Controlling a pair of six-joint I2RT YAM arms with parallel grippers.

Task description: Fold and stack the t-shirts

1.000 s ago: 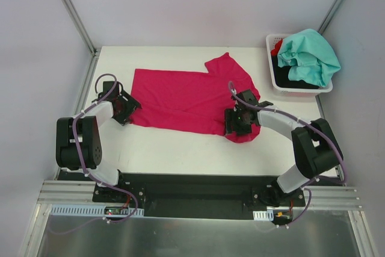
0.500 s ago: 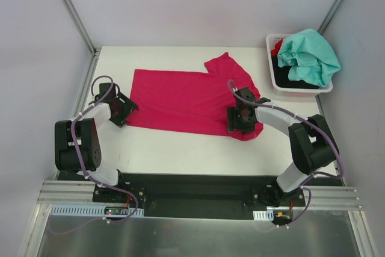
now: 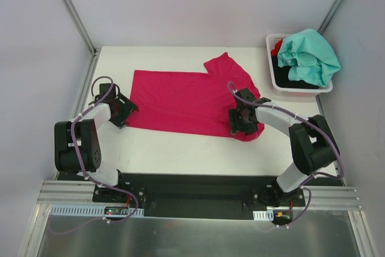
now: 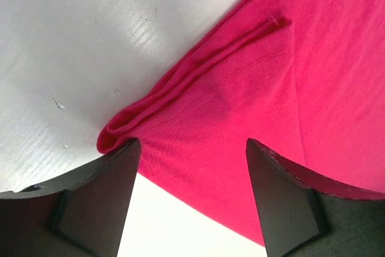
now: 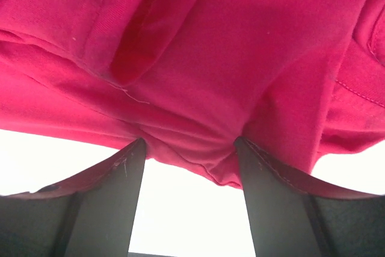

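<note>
Spreading across the middle of the white table (image 3: 180, 151), the large magenta-pink cloth t-shirt (image 3: 180, 97) lies mostly flat, body stretched to the left and one short sleeve poking toward the far edge. The left gripper (image 3: 130, 111) sits low at the shirt's left edge. Its wrist view shows more: the black fingers (image 4: 102, 197) stand wide apart, the doubled hem corner lies on the table between them, and nothing is pinched.

Over on the other side, the right gripper (image 3: 238, 126) is down at the shirt's near right corner, where the cloth bunches up. Its fingers (image 5: 114, 197) are parted as well. A rumpled fold of pink sags into the gap, and bright table shows beneath it. Whether the tips press the fabric I cannot tell, but they are not closed on it.

At the far right corner stands a white plastic basket (image 3: 270, 64). A teal-mint t-shirt (image 3: 310, 55) is heaped on top, with a black t-shirt (image 3: 284, 71) under it and a scrap of a red t-shirt (image 3: 277, 45) at the rim.
</note>
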